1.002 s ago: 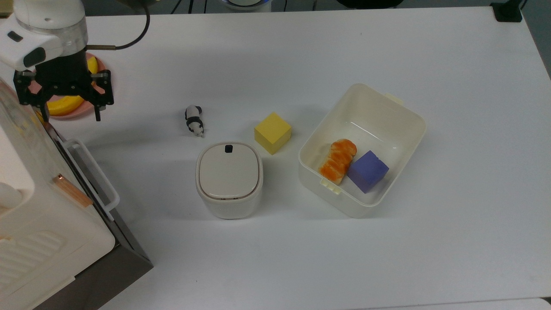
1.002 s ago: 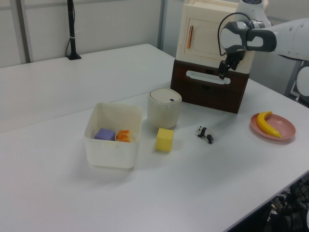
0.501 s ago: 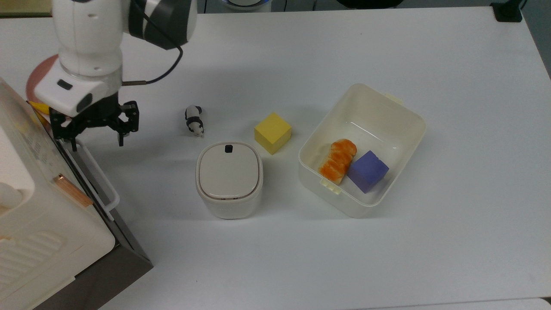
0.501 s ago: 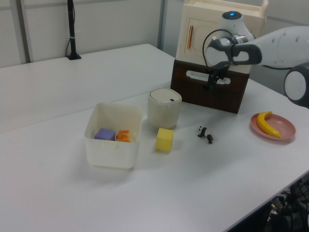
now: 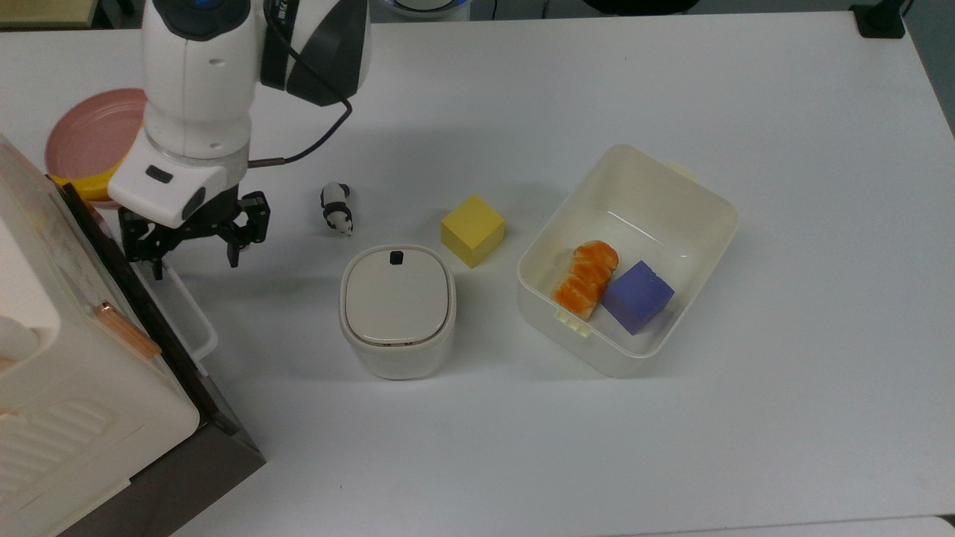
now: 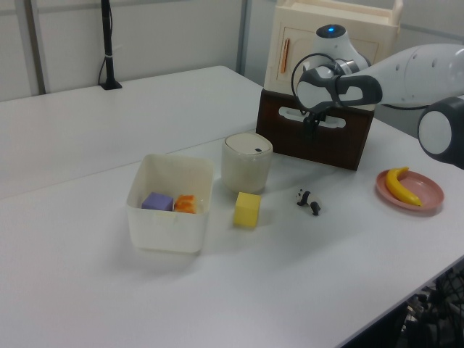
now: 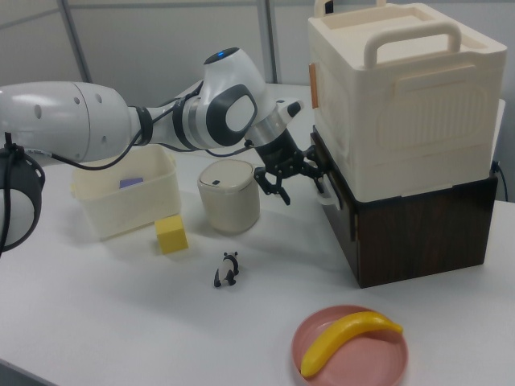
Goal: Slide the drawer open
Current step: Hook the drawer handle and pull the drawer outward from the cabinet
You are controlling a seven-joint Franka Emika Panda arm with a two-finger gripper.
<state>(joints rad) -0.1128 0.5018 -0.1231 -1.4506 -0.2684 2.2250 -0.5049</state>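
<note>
Over the last second the pincer (image 5: 195,254) has been carried from above the pink plate (image 5: 89,134) down along the cabinet front to the white loop handle (image 5: 195,319) of the drawer (image 6: 313,139). It is now held with its fingers spread, one on each side of the handle's near end in the top view, not yet closed on it. The drawer, dark-fronted beneath the cream appliance (image 7: 402,96) at the top view's left edge, is seen slightly open. The approach is judged finished; pulling on the handle has begun.

Outward from the drawer front, bare worktop (image 5: 522,462) is offered before the lidded cream pot (image 5: 397,309) is met, which stands near the pull line. The panda figure (image 5: 336,209) lies just beside the arm's wrist, the yellow cube (image 5: 472,230) farther off, and the cream tub (image 5: 671,194) well apart. The cabinet's lower corner lies near the worktop's front edge in the top view
</note>
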